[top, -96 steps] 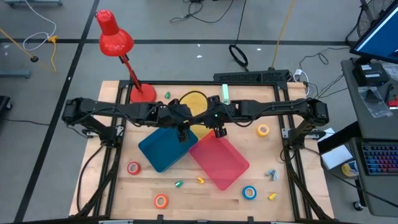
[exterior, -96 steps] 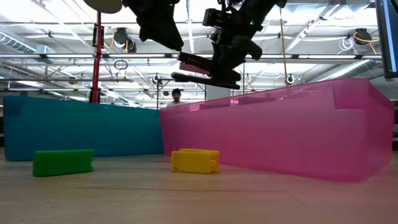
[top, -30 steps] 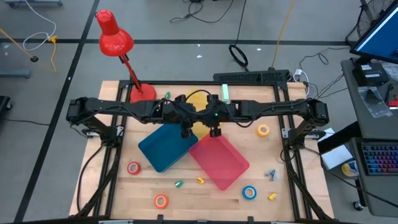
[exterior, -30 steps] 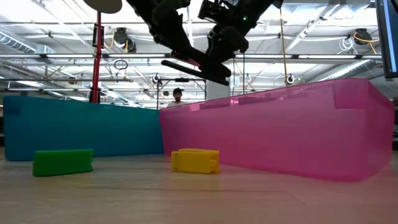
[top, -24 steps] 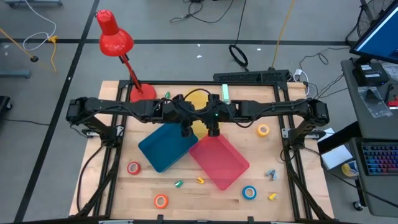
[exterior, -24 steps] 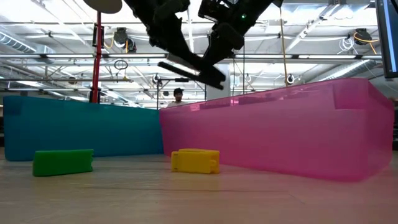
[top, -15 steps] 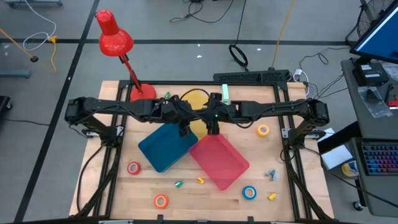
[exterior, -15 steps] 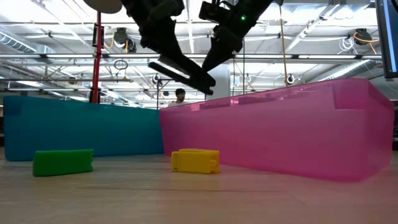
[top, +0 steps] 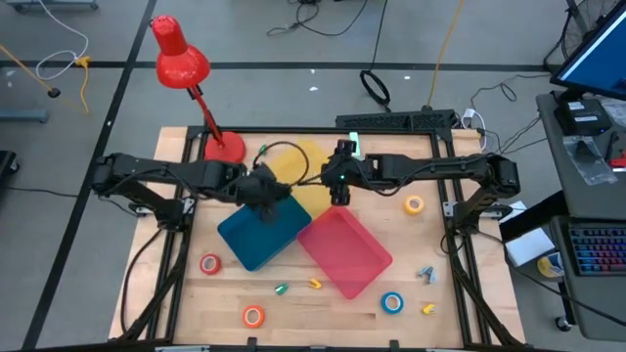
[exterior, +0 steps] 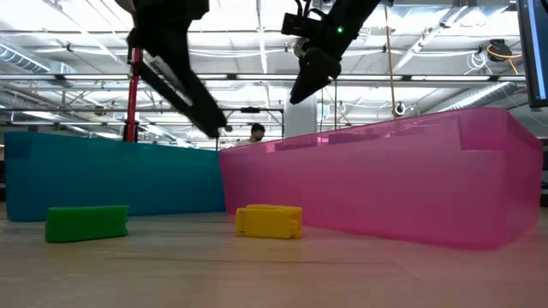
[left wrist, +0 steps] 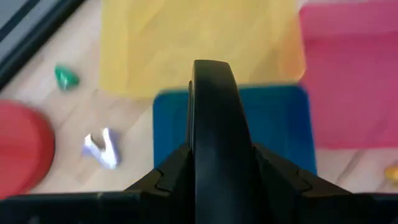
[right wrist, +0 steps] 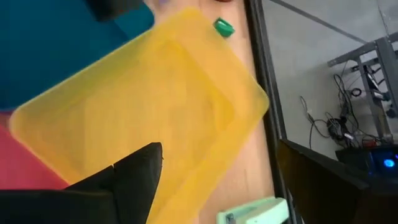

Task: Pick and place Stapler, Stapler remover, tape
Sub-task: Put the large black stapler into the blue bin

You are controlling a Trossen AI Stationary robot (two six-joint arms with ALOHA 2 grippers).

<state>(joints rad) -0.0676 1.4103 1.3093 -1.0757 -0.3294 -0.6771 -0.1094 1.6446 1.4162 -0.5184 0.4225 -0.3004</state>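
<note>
Two grippers work above the trays: the left gripper [top: 264, 191] clamps a dark stapler [left wrist: 214, 155] over the blue tray [top: 256, 235]. The right gripper [top: 339, 174] hangs spread, empty. An early release could miss the tray.

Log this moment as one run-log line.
phase: carry | left gripper: shut on black stapler, over blue tray | right gripper: open, empty, over yellow tray

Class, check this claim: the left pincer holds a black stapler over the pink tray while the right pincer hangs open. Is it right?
One slip: the left pincer holds the black stapler over the blue tray, not the pink tray, as the high view shows. The right pincer does hang open.
</note>
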